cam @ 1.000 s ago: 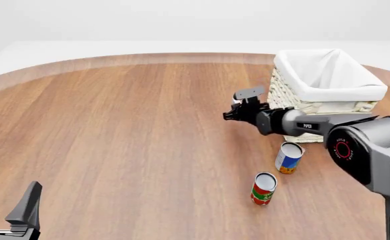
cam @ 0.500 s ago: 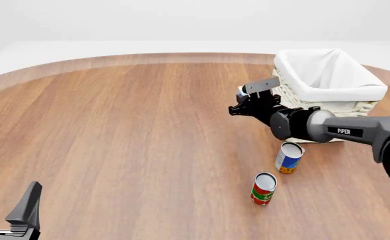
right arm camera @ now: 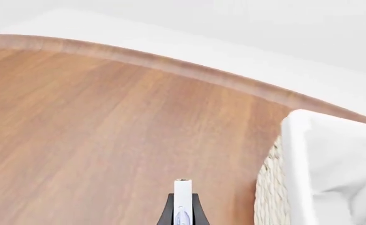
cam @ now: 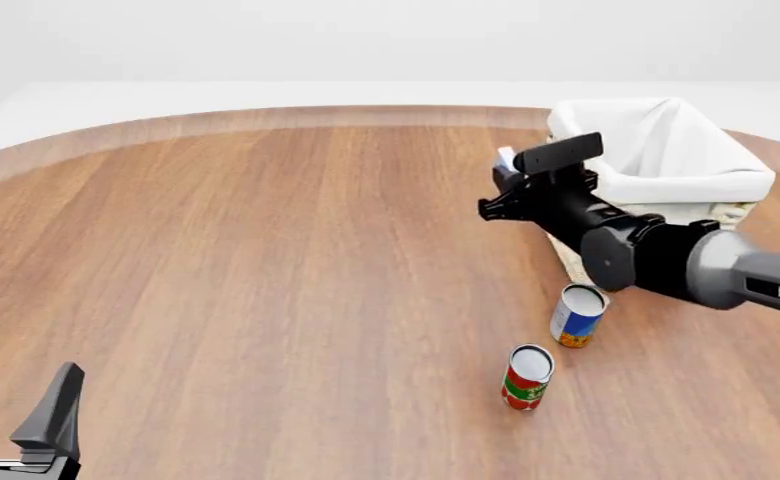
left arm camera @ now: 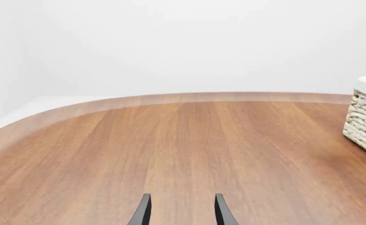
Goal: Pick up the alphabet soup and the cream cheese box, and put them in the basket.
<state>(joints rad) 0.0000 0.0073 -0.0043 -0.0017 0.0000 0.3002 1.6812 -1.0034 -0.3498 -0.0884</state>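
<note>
The cream cheese box (right arm camera: 182, 201) is pinched edge-on between the closed jaws of the right gripper (cam: 510, 172), held above the table (cam: 257, 260) just left of the basket (cam: 657, 165), near its left rim. The alphabet soup (cam: 578, 315) stands on the table just near of the basket, with a red and green can (cam: 528, 377) a little nearer and to its left. The left gripper (cam: 17, 420) hovers at the near left corner, its jaws parted and empty.

Two cans, the alphabet soup (cam: 577, 316) and a red-green can (cam: 528, 377), one cream cheese box (right arm camera: 182, 201), one basket (cam: 657, 170).
</note>
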